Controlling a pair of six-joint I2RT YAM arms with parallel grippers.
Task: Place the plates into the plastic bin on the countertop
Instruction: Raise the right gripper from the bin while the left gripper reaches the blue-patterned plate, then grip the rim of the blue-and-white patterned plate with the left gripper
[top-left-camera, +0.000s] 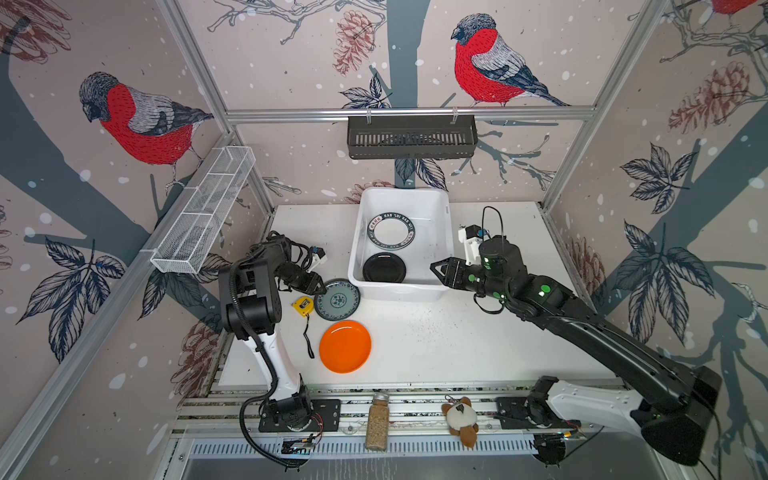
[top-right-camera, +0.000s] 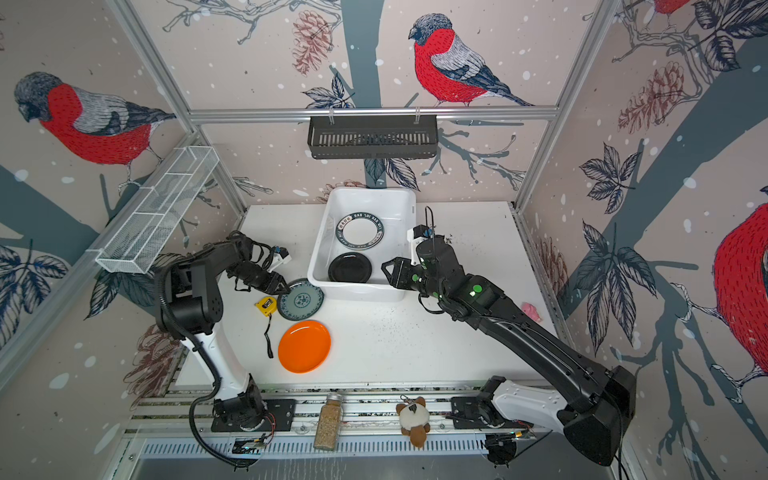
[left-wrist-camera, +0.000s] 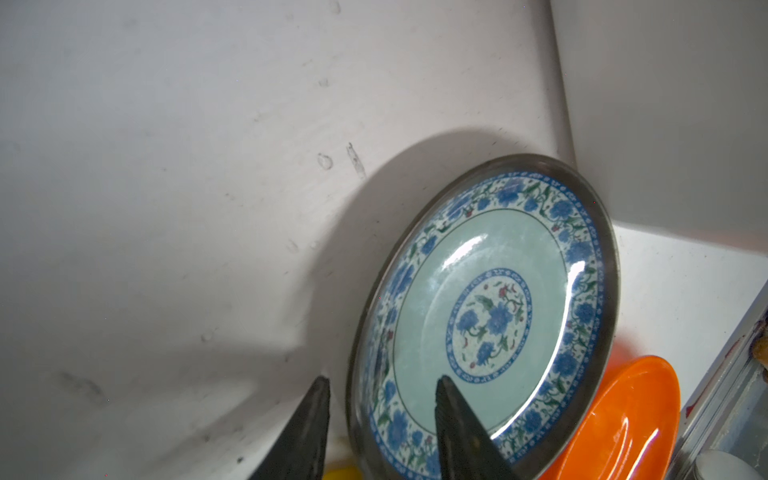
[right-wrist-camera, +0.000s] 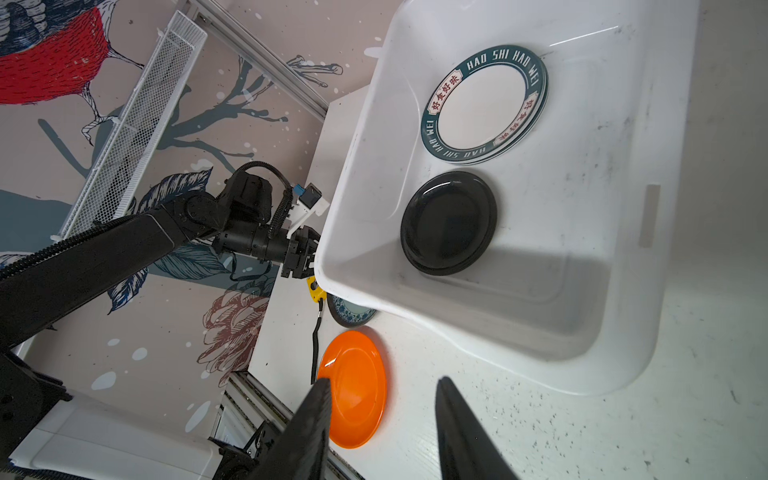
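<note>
Left end effector (left-wrist-camera: 382, 380): jaws part-open, astride the rim of the teal-blue floral round plate (top-left-camera: 337, 300), which lies on the white speckled worktop (top-left-camera: 457, 340) just beside the large white plastic bin (top-left-camera: 399, 291). Right end effector (top-left-camera: 436, 268): part-open, empty.

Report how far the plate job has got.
Done: the stacked lettered plates and the black plate lie in the plastic bin. In hand: the left gripper straddles the rim of the floral plate, not yet clamped. Left: that plate and the orange plate, both on the countertop. The right gripper hangs open, empty.
</note>
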